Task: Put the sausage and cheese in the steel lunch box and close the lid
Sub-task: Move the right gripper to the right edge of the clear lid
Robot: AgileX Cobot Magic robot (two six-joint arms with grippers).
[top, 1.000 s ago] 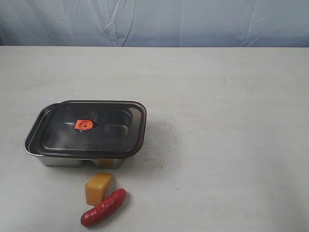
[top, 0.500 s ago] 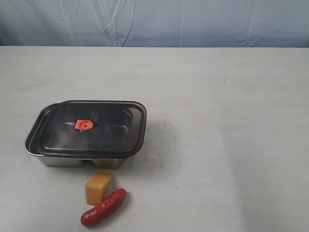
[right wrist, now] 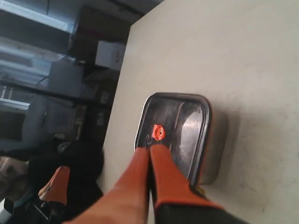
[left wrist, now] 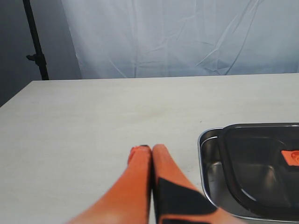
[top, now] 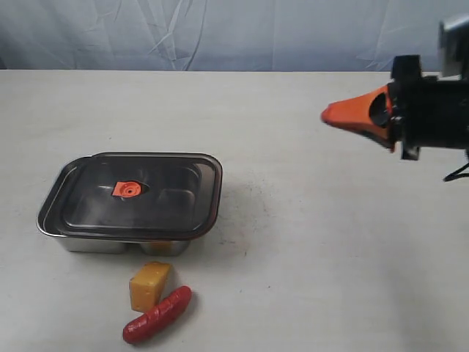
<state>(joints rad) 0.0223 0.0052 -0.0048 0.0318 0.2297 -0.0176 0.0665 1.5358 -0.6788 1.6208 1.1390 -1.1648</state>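
Note:
The steel lunch box (top: 51,233) sits at the left of the table, with the dark translucent lid (top: 139,194) lying on it, shifted slightly right. The lid's orange valve tab (top: 126,190) is at its centre. In front of the box lie the cheese (top: 149,285) and the red sausage (top: 157,314), touching each other. My right gripper (top: 326,115) is shut and empty, high at the right, far from the box. My left gripper (left wrist: 150,149) is shut and empty over bare table beside the lunch box (left wrist: 209,161). The right wrist view shows the lid (right wrist: 175,135) beyond the right gripper (right wrist: 150,148).
A pale blue cloth backdrop (top: 234,33) hangs behind the table's far edge. The left arm (right wrist: 53,186) shows dimly past the table's side in the right wrist view. A dark stand (left wrist: 35,42) rises off the table's far corner in the left wrist view.
My right gripper has come into the exterior view from the right edge; before it was out of sight. The box, lid, cheese and sausage have not moved.

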